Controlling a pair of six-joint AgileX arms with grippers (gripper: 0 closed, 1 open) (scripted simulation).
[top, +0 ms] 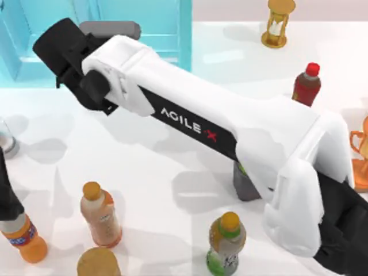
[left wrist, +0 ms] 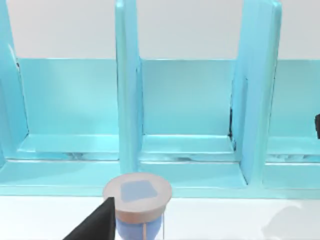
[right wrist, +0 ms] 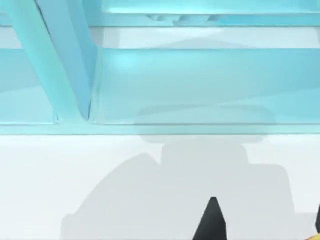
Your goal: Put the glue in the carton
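The turquoise carton (top: pixel 167 23) stands at the table's back left, its open compartments facing my wrist cameras (left wrist: pixel 190 100) (right wrist: pixel 200 85). My right arm reaches across the table from the front right, and its black gripper (top: pixel 57 49) hangs at the carton's front edge. In the right wrist view one dark fingertip (right wrist: pixel 212 222) points toward the carton over the white table. A thin yellow-orange sliver of the glue (right wrist: pixel 316 235) shows at the frame's edge by the gripper (right wrist: pixel 265 225). My left arm (top: pixel 7 190) is parked at the table's left edge.
Orange-capped drink bottles stand at the front (top: pixel 100 215) (top: pixel 227 241) (top: pixel 23 236). A red-capped dark bottle (top: pixel 306 85) and a golden hourglass (top: pixel 278 23) are at the back right. A tan-topped blue hourglass (left wrist: pixel 137 197) sits before the carton, and a succulent in a grey pot stands under my right arm.
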